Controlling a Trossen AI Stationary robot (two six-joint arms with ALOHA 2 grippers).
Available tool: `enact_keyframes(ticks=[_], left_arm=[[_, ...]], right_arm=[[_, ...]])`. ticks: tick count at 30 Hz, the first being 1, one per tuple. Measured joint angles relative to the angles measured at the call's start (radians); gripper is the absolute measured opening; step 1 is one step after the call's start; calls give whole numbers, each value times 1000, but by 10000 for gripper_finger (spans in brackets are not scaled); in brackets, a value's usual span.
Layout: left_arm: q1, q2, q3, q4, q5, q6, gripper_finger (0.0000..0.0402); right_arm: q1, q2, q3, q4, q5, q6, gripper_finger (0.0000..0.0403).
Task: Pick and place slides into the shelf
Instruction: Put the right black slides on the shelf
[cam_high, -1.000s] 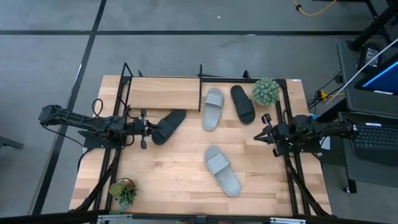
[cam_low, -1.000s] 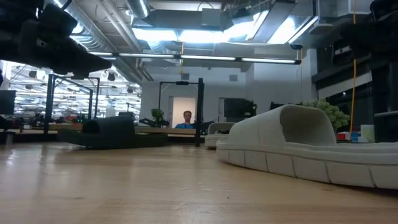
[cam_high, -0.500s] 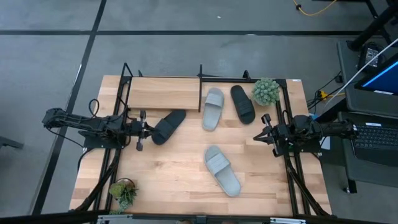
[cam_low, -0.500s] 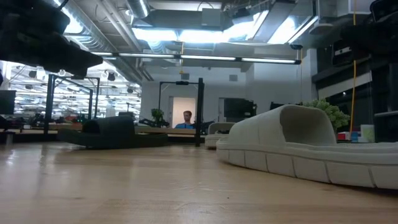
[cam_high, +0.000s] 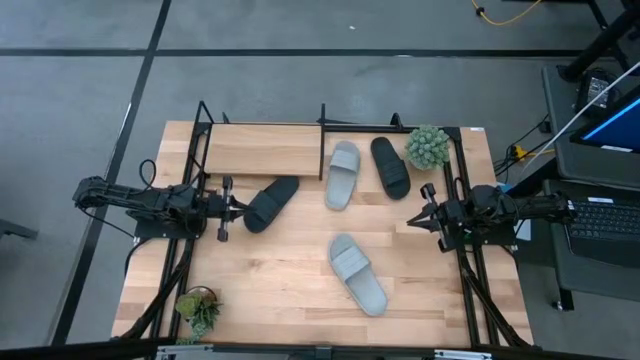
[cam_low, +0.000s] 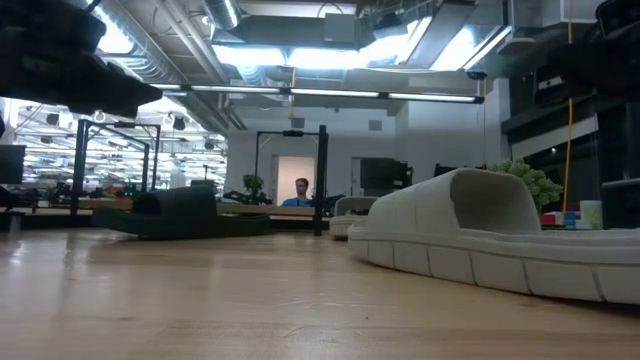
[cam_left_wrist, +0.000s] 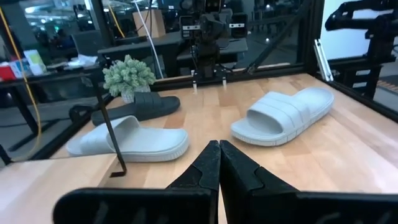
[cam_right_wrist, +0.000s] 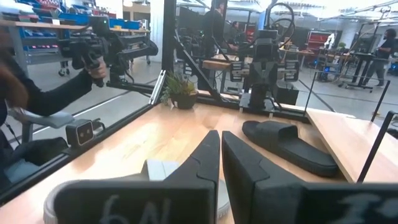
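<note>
In the high view, one black slide (cam_high: 270, 203) lies flat on the tabletop just in front of the shelf (cam_high: 262, 150). My left gripper (cam_high: 222, 208) is shut and hovers just left of it, touching nothing. A pale grey slide (cam_high: 342, 175) and a second black slide (cam_high: 390, 167) lie side by side to the right of the shelf. Another pale grey slide (cam_high: 358, 274) rests on its sole mid-table, large in the low view (cam_low: 480, 235). My right gripper (cam_high: 425, 215) is shut and waits at the table's right edge. The left wrist view shows the shut fingers (cam_left_wrist: 219, 155).
A green potted plant (cam_high: 427, 146) stands at the table's far right corner, and another (cam_high: 198, 306) sits at the near left corner. Black frame rods run along both table sides. A person (cam_right_wrist: 37, 93) stands beyond the table's near edge.
My left gripper has barely moved and is still beside the black slide. The slides have stayed where they were.
</note>
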Motion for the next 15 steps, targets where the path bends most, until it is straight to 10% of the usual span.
enact_keyframes(ticks=[15], left_arm=[[0, 0, 0, 19, -132, -27, 0]], right_arm=[[-1, 0, 0, -22, 87, 56, 21]])
